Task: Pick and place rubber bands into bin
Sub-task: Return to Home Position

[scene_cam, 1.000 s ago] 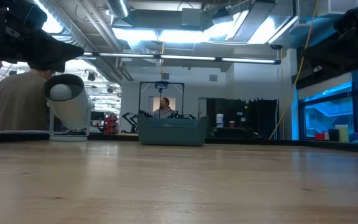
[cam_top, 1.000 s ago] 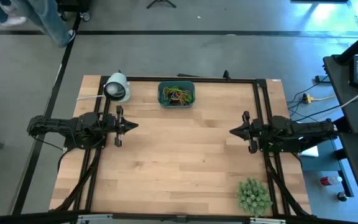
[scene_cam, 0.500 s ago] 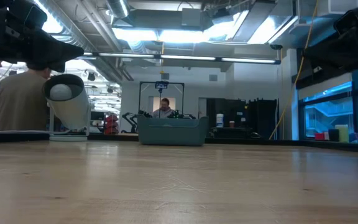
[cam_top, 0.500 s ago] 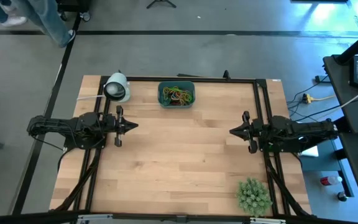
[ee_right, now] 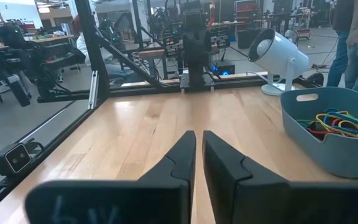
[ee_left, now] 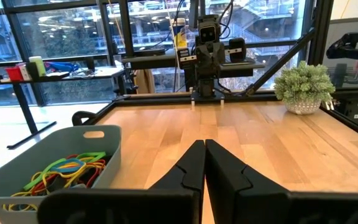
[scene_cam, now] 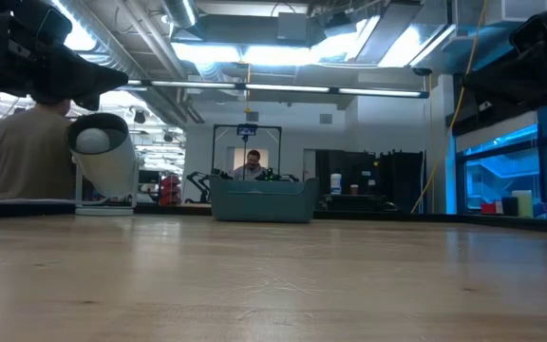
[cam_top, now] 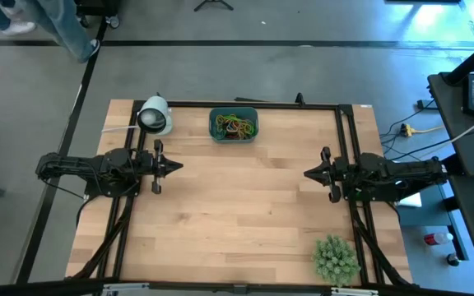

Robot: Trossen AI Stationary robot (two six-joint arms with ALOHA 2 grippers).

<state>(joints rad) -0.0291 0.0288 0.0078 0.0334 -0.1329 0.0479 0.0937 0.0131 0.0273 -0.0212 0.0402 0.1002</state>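
A white cylindrical object point(cam_top: 155, 116) is sitting on a light wooden table's point(cam_top: 237, 214) corner. A bushy green plant point(cam_top: 336, 259) is standing diagonally opposite.

Smooth pale wood table point(cam_top: 237, 205), matt plastic bin point(ee_right: 328, 158)

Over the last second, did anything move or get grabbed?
Nothing visibly changed. The left tool and the right tool are parked on opposite sides as before, both shut and holding nothing. The rubber bands lie in the bin, same as a second ago.
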